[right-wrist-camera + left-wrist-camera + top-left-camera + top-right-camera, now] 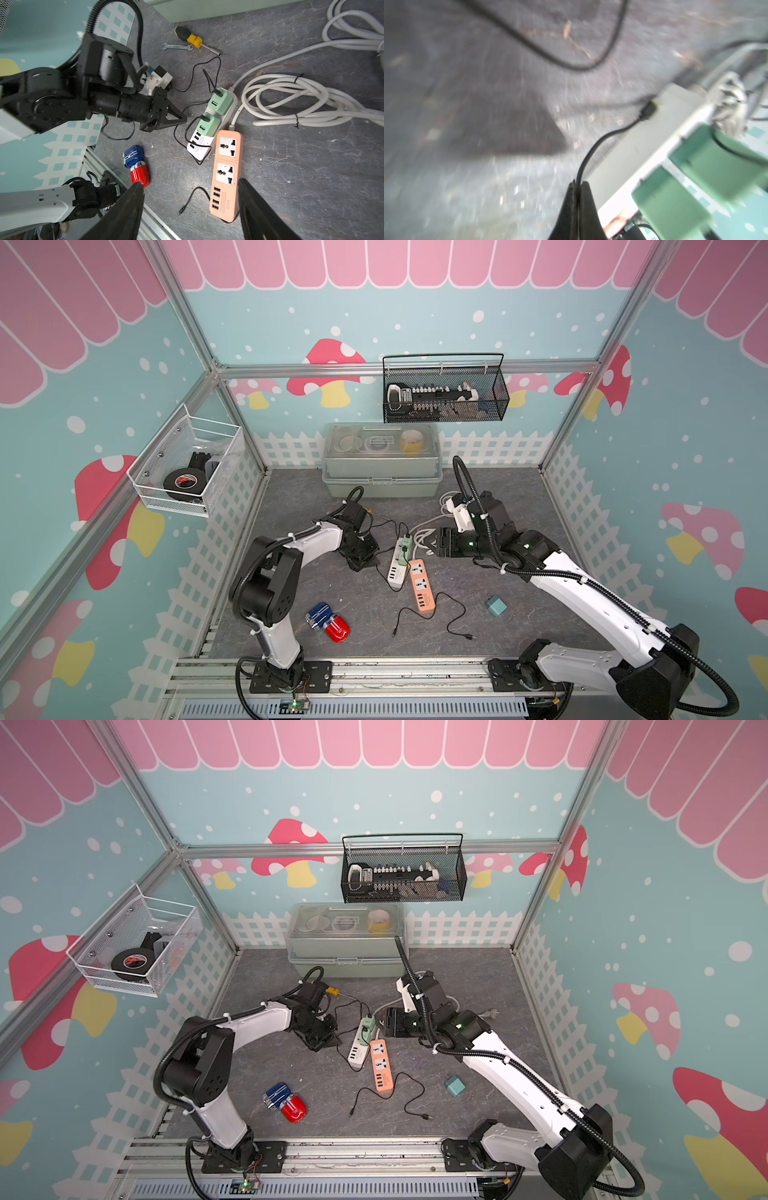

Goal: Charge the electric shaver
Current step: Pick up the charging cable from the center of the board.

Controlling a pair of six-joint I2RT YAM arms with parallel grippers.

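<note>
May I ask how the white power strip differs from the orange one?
The white power strip carries two green chargers, each with a black cable plugged in; the orange power strip has both sockets empty. The orange one lies nearer the front rail than the white one. Both lie flat with four USB ports at one end.

Both top views look steeply down from high at the front edge, taking in the whole table (519, 626) with nearly the same coverage. Left wrist view: very near, blurred, looks low past black cable (588, 154) to white power strip (670, 112). Right wrist view: higher, looks down on same strip, orange power strip (228, 159), left gripper (184, 119).
</note>
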